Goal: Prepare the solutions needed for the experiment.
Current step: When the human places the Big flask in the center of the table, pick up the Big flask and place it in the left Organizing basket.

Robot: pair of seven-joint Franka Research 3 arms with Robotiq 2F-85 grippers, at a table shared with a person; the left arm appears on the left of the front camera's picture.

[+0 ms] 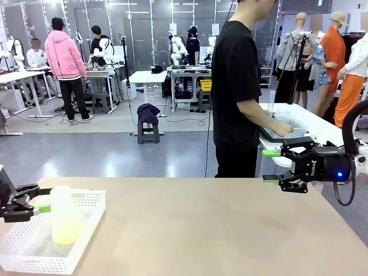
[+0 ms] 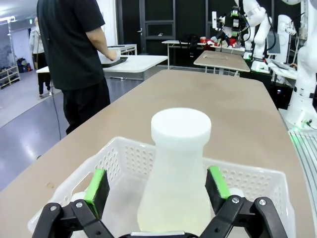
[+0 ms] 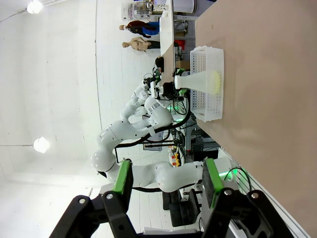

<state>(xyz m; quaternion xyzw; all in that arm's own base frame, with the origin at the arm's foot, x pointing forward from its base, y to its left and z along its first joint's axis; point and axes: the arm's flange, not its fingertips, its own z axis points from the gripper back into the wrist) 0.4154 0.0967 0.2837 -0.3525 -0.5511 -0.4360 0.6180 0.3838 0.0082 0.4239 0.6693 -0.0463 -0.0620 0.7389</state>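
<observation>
Table (image 1: 230, 230): flask (image 1: 65, 215) in basket (image 1: 86, 230), left hand (image 2: 157, 191) straddling, open.

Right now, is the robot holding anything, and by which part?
Nothing is clearly held. The left end effector has its pads either side of the flask in the white basket, but contact can't be told. The right end effector is open and empty.

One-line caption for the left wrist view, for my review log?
Left gripper open, its green pads either side of a white flask with pale yellow liquid, standing in a white basket.
</observation>
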